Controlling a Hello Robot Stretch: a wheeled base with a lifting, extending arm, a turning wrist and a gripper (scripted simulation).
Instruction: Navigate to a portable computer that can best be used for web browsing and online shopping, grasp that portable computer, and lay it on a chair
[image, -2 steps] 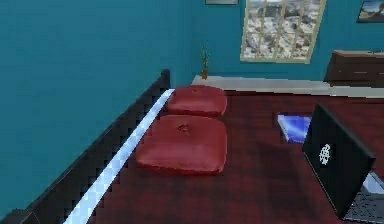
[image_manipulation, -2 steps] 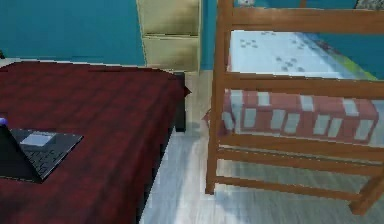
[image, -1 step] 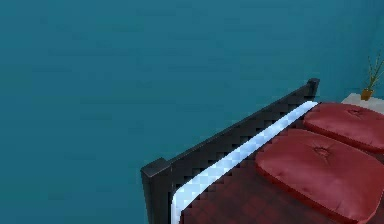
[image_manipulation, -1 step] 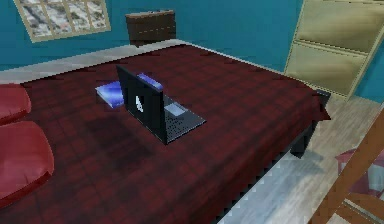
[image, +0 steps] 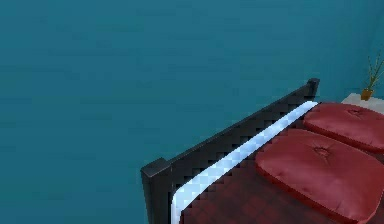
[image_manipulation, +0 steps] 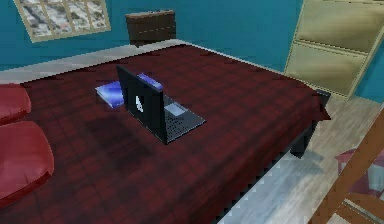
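Laptop (image_manipulation: 160, 110) is the thing to worry over: it sits with its lid raised on the dark red checked bed (image_manipulation: 245, 110), toward the middle of the cover and well apart from the near edge in the arm side view. That spot is the first risk, I judge, since a reach across so much soft bedding may fall short or press into the cover and tip the machine. The upright lid is the second: a grip on the screen could fold it on its hinge or let the laptop swing, and a grip on the thin base may slide off. A flat blue thing (image_manipulation: 113, 93) lies just behind the laptop, perhaps touching it, and could be caught or dragged along. Two red pillows (image_manipulation: 20, 160) lie near at the view's left and may snag a sweeping arm. In the forward view the dark headboard (image: 235, 128) stands close ahead, so driving nearer risks bumping the frame. I cannot tell whether the pincer is released or grasping anything. No sure chair is picked out yet; a wooden frame (image_manipulation: 350, 195) at the lower right may be one, which I cannot confirm.
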